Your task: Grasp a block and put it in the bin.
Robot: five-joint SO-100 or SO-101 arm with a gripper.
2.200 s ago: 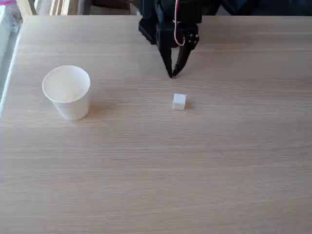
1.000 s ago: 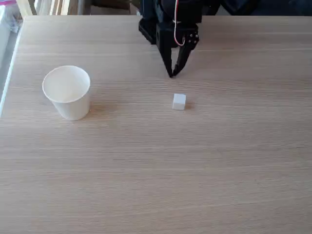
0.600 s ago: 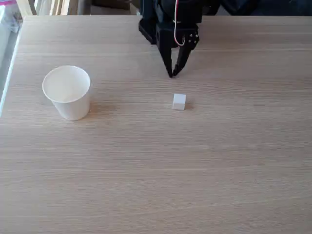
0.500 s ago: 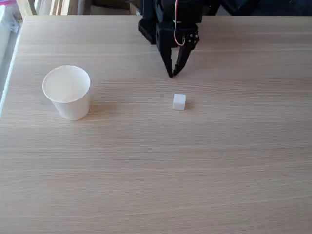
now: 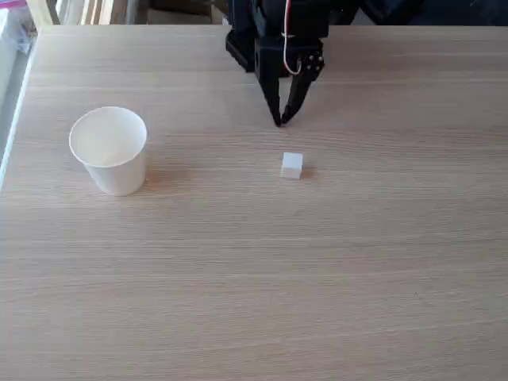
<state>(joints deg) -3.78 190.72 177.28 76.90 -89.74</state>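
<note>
In the fixed view the black arm (image 5: 278, 24) reaches in from the top edge, its upper part cut off by the frame. The pincer (image 5: 279, 121) hangs from it pointing downward, its two dark fingers (image 5: 270, 91) tapering to tips that meet in a narrow V, with nothing between them. A red and white cable (image 5: 289, 32) runs down the wrist above the pincer.

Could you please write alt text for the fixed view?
A black robot gripper, tips together, hangs over a wooden table just behind a small white cube. An upright white paper cup stands apart at the left.
</note>
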